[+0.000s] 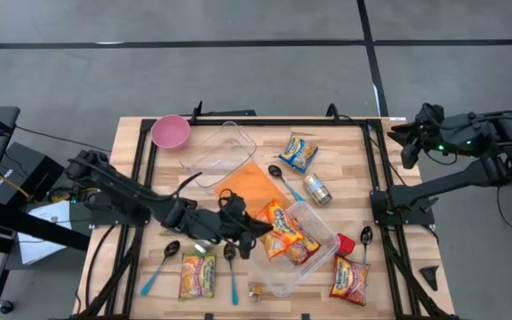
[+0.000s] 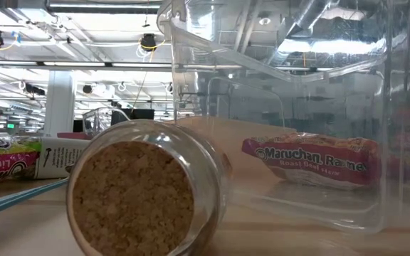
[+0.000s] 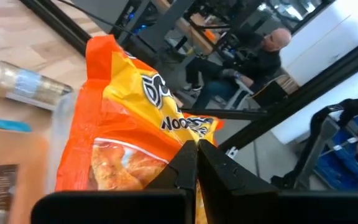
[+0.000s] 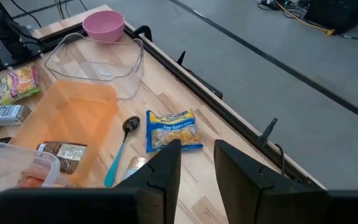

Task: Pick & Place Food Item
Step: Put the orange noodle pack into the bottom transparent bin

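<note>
"Maruchan Ramen" and "Roast Beef Flavor" are read on the red packet (image 2: 312,162) lying inside the clear tub (image 2: 376,107), seen in the low view. An orange noodle packet (image 3: 129,137), lettered "Noo…", is clamped in the left tool (image 1: 254,228), at 9 o'clock of that tub near the counter (image 1: 132,142) centre. A cork-stoppered jar (image 2: 141,192) lies sideways. The right tool (image 4: 197,158) is parked off the counter at 2 o'clock, fingers apart, nothing held

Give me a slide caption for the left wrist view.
Left tool shut on orange noodle packet, lifted.
</note>
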Robot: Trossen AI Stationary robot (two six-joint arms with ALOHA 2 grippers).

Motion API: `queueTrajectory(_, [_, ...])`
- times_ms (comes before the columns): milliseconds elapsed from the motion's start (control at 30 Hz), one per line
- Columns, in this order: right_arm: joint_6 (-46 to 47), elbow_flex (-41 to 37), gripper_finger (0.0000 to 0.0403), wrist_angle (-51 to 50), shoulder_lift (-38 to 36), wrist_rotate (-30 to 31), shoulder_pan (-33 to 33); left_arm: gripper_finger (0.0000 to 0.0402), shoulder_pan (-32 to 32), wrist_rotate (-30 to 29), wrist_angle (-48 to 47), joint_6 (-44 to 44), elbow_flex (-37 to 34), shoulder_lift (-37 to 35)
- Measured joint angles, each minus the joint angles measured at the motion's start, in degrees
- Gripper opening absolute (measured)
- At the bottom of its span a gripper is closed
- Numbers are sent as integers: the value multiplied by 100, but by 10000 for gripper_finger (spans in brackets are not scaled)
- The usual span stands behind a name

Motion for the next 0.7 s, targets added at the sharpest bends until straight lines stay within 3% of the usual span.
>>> queueTrajectory(300, [0, 0, 93, -2, -4, 0, 0, 0, -63, 175, 42, -413, 791, 1049])
queueTrajectory(600, [0, 0, 93, -68, -4, -7, 0, 0, -702, -1320, -669, -1562, 891, 1208])
queueTrajectory(700, [0, 0, 93, -66, -4, -4, 0, 0, -822, -1527, -597, -1882, 896, 1269])
